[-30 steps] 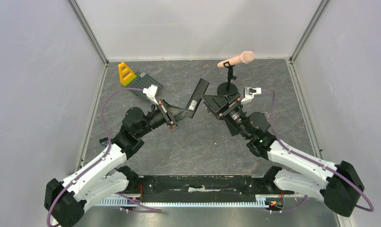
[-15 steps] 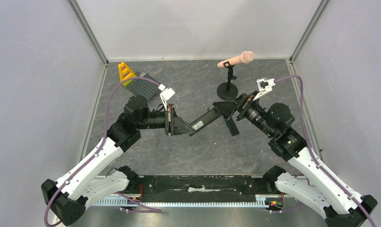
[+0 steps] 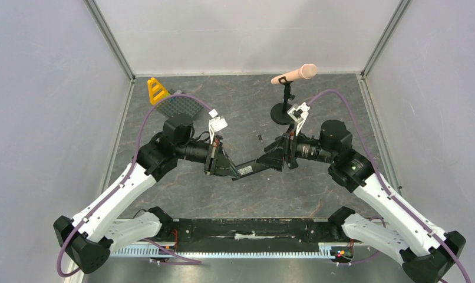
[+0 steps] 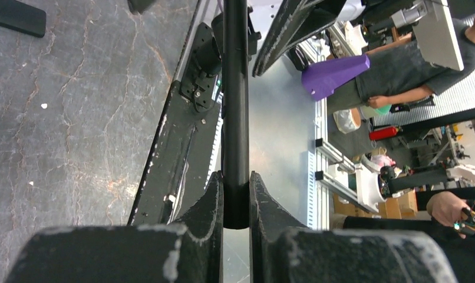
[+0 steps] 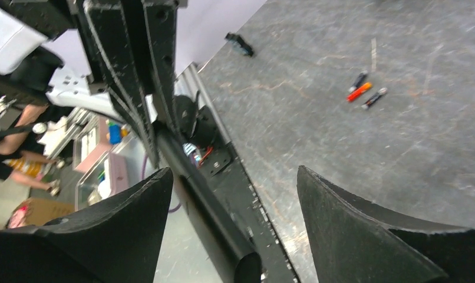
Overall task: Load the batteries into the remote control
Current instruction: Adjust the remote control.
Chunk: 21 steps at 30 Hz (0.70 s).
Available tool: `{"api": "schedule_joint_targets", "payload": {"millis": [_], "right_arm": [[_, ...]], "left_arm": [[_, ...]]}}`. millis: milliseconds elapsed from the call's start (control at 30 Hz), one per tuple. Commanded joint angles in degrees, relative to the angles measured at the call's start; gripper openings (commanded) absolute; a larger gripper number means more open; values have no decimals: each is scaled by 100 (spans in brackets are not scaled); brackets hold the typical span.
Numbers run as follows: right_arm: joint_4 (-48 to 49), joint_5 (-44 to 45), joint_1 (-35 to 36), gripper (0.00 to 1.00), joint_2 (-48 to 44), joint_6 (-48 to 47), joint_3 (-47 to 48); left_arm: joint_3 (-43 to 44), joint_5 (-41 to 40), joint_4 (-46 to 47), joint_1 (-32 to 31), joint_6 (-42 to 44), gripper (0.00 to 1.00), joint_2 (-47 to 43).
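Note:
The remote control (image 3: pixel 253 167) is a slim black bar held off the table between the two arms. My left gripper (image 3: pixel 231 170) is shut on its left end. In the left wrist view the remote (image 4: pixel 236 88) stands edge-on between my left gripper's (image 4: pixel 236 194) jaws. My right gripper (image 3: pixel 274 159) is open, its jaws standing either side of the remote's right end. In the right wrist view the remote (image 5: pixel 205 200) lies near the left finger of my right gripper (image 5: pixel 234 171), and I cannot tell if they touch. Three batteries (image 5: pixel 365 91), one red-orange, lie on the table (image 3: pixel 260 138).
A pink microphone on a black stand (image 3: pixel 294 75) is behind the right arm. A yellow block (image 3: pixel 157 91) and a grey baseplate (image 3: pixel 179 106) sit at the back left. A black flat piece (image 4: pixel 14 17) and a small black part (image 5: pixel 240 44) lie on the table.
My left arm has brought the remote lower and towards the front, turning it nearly level. My right gripper has swung round to face left, and its open jaws now straddle the remote's free end.

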Motion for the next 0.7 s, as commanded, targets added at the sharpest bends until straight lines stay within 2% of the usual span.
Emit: {"api": "schedule_joint_targets", "payload": {"millis": [0, 267, 333, 467, 567, 600, 667], "right_arm": [[261, -871, -9, 76, -149, 100, -179], [727, -1385, -13, 78, -334, 446, -598], [981, -1473, -10, 69, -355, 615, -716], [1421, -1476, -13, 39, -354, 962, -896], [1875, -1472, -2, 26, -376, 1314, -1097], [2021, -1448, -8, 23, -396, 1439, -1190], [2464, -1368, -10, 20, -448, 1767, -1368]], "left_arm": [[340, 365, -405, -3, 724, 2, 37], [411, 582, -559, 2, 910, 2, 88], [444, 607, -630, 1, 981, 2, 99], [516, 632, -874, 1, 1190, 2, 105], [536, 628, -926, 0, 1243, 2, 99], [541, 621, -922, 1, 1243, 7, 99], [538, 574, -800, -1, 1102, 30, 72]]}}
